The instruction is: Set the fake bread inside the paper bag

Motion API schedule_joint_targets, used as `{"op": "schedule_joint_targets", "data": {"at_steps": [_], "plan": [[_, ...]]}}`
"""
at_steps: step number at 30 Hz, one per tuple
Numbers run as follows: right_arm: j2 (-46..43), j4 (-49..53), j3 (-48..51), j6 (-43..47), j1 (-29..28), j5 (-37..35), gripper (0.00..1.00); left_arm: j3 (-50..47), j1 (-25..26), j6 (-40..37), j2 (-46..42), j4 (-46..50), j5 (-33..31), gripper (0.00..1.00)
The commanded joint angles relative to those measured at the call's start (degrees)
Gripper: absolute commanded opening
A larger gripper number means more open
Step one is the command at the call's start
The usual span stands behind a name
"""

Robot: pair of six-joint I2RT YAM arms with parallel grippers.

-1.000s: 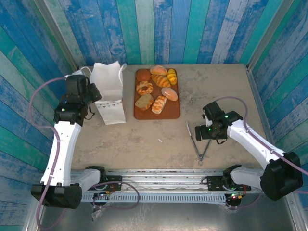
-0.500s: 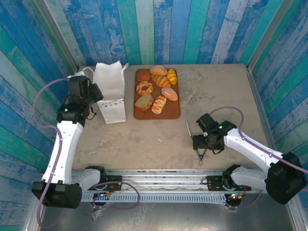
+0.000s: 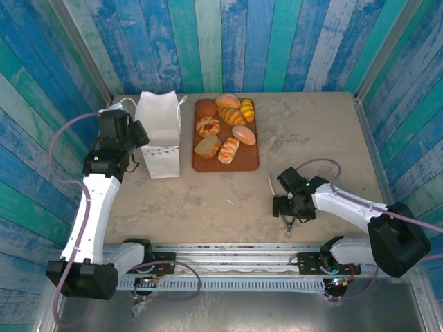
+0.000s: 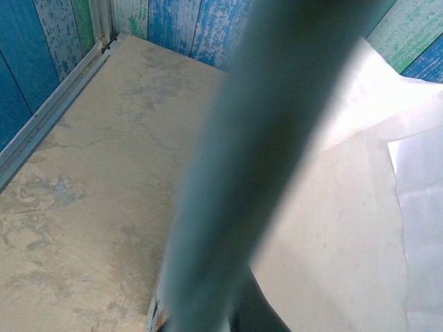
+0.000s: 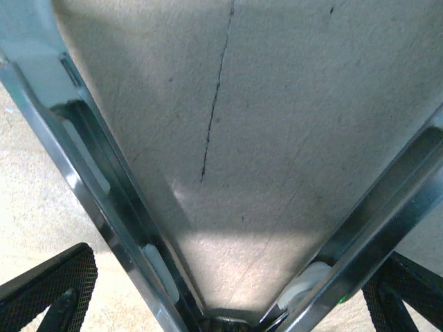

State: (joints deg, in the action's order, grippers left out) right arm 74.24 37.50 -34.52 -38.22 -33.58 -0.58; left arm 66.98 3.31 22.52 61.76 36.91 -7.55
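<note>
Several glossy golden-brown fake bread pieces [image 3: 225,128] lie on a flat brown board [image 3: 246,162] at the back middle. To their left stands the white paper bag [image 3: 160,135], its mouth open. My left gripper [image 3: 138,135] is at the bag's left rim. In the left wrist view a blurred blue-green strip crosses in front of the white paper [image 4: 346,228], and the gripper looks shut on that rim. My right gripper [image 3: 289,206] is low over metal tongs [image 3: 288,227]. It is open [image 5: 228,277], with its black pads [image 5: 48,290] outside the tongs' two arms [image 5: 104,200].
The tongs lie on the table at the front right, their tips [image 3: 270,183] pointing to the back. Blue-green plank walls enclose the table on three sides. A metal rail [image 3: 228,266] runs along the near edge.
My right gripper has moved left and toward the near edge and come down over the tongs. The left gripper and the bag's top have shifted slightly to the right.
</note>
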Motion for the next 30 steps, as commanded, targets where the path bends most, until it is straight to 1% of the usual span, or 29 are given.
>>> {"op": "schedule_joint_targets", "data": {"at_steps": [1,6,8,12,17,21,23,24,30], "plan": [[2.6,-3.2,0.5,-1.1,-0.2,-1.9,1.00,0.2,-0.3,-1.0,-0.9,-2.2,0.0,0.00],[5.8,-6.1,0.6,-2.5,-0.2,-1.6,1.00,0.6,-0.3,-1.2,-0.8,-2.5,-0.1,0.00],[6.3,-7.3,0.6,-2.7,-0.2,-0.5,0.97,0.6,-0.3,-1.2,-0.8,-2.6,-0.1,0.00],[5.1,-7.6,1.2,-2.8,-0.2,-0.8,0.90,0.3,-0.3,-1.3,-1.3,-2.3,0.1,0.00],[2.0,-5.6,1.6,-3.3,-0.2,-3.4,0.78,0.1,-0.3,-1.0,-1.9,-1.8,-1.3,0.00],[-1.3,-3.6,0.9,-3.7,-0.2,-5.5,0.67,0.3,-0.3,-0.2,-1.9,-1.5,-1.4,0.01],[-3.2,-2.3,0.2,-3.8,-0.1,-6.8,0.59,0.3,-0.3,0.3,-2.0,-1.6,-1.0,0.01],[-4.3,-1.5,-0.4,-4.0,0.0,-7.2,0.58,0.3,-0.3,0.7,-2.0,-1.6,-0.7,0.01],[-8.8,3.8,-7.2,-1.3,0.8,-6.9,0.54,0.2,-0.3,3.8,-1.3,-1.7,0.3,0.03]]}}
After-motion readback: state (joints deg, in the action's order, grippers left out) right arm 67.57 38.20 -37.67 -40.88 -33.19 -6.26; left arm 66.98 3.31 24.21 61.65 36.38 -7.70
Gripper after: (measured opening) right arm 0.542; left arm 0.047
